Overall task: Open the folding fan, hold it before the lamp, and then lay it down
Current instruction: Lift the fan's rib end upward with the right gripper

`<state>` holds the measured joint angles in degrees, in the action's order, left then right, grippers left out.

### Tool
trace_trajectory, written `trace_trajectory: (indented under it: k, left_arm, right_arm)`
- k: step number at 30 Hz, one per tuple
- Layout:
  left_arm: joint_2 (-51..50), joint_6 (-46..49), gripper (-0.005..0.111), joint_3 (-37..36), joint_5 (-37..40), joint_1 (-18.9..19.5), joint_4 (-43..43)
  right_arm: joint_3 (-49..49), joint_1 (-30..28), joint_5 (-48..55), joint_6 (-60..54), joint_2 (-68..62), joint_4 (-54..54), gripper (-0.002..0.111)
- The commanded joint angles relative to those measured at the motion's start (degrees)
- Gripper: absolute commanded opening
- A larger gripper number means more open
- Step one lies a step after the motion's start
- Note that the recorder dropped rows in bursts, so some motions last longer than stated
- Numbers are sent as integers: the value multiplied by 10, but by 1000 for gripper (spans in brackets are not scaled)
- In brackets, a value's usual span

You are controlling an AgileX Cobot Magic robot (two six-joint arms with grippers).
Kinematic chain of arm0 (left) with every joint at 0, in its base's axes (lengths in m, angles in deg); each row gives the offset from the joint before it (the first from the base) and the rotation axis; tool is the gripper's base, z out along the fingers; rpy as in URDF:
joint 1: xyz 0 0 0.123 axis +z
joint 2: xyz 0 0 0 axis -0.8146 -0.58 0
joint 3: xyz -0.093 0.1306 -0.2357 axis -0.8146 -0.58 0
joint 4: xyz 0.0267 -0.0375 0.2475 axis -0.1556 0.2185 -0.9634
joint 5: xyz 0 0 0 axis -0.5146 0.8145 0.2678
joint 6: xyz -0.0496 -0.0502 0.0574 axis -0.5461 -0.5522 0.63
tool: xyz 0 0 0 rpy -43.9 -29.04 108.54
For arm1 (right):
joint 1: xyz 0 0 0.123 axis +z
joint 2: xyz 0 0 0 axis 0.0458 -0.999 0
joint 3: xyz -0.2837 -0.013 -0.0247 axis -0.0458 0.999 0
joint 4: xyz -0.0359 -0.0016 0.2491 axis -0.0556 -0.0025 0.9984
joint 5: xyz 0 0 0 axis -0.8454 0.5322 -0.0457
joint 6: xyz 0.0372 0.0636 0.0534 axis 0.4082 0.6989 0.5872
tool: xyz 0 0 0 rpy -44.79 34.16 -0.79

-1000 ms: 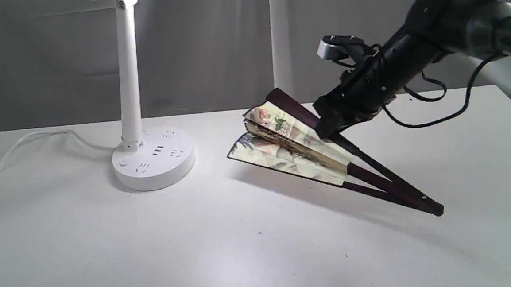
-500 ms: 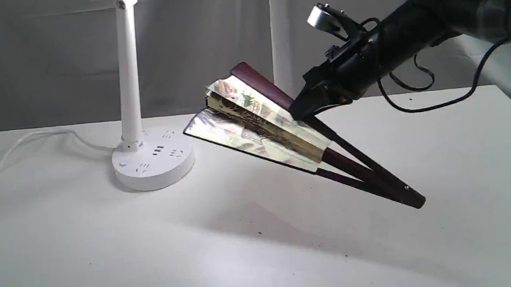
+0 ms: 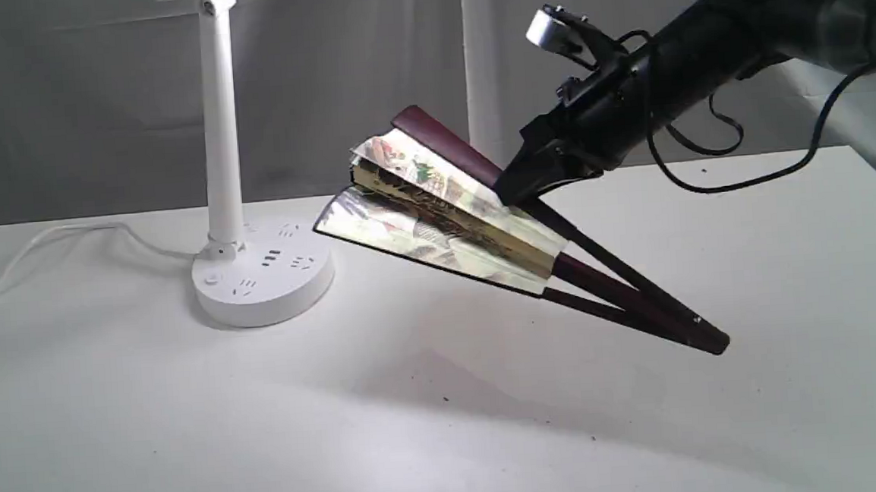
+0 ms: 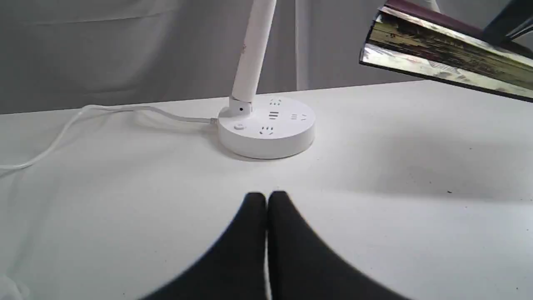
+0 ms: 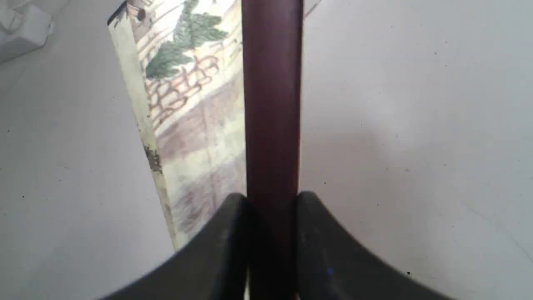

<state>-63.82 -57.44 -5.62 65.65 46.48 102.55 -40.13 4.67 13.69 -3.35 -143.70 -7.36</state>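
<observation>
Worktop (image 3: 191, 443): white and flat, with its rear edge against a grey curtain. It carries the lamp and a broad soft shadow near the middle.

Cord (image 4: 125, 108): white and slack. It lies on the worktop from the left edge and curves in to the lamp base.

Lamp (image 3: 221, 137): white desk lamp in the rear left part of the worktop. Its slim post rises to a joint under the lamp head, just inside the top of the exterior view. The round base (image 3: 265, 275) shows socket holes on its top face.

Left gripper (image 4: 266, 200): its black fingers are pressed together with nothing between them. It is held high over the worktop, facing the lamp base and well apart from it. It is outside the exterior view.

Folding fan (image 3: 452, 222): held up over the middle of the worktop, right of the lamp and apart from it. It is only partly spread. The painted cream leaf (image 5: 195, 104) gapes in two thick bundles of pleats that are mostly stacked. The leaf end is raised and points toward the lamp post. The maroon ribs slope down to the right to the pivot (image 3: 706, 336), the lowest part. Whether the pivot touches the worktop cannot be told.

Right gripper (image 3: 514, 192): reaches in from the upper right and pinches the fan's top maroon guard rib (image 5: 271, 104). One black finger sits on each side of the rib, just above where the bare ribs begin.
</observation>
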Motion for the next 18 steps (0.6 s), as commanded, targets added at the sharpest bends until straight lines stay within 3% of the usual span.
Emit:
trace_trajectory:
  k: [1, 3, 7, 10, 18]
  left_arm:
    - [3, -1, 0, -3, -4, 1, -1]
    - [3, 11, 0, -3, -32, 1, -13]
    - [3, -20, 0, -3, -114, 1, 108]
    - [3, -22, 0, -3, -169, 1, 149]
    - [3, -49, 0, -3, -180, 1, 169]
  right_arm:
    - [2, 1, 5, -3, 8, 13, 0]
    - [2, 1, 5, -3, 8, 23, 0]
    - [2, 0, 5, -3, 8, 37, 0]
    - [2, 0, 5, -3, 8, 37, 0]
    - [2, -1, 5, -11, 8, 38, 0]
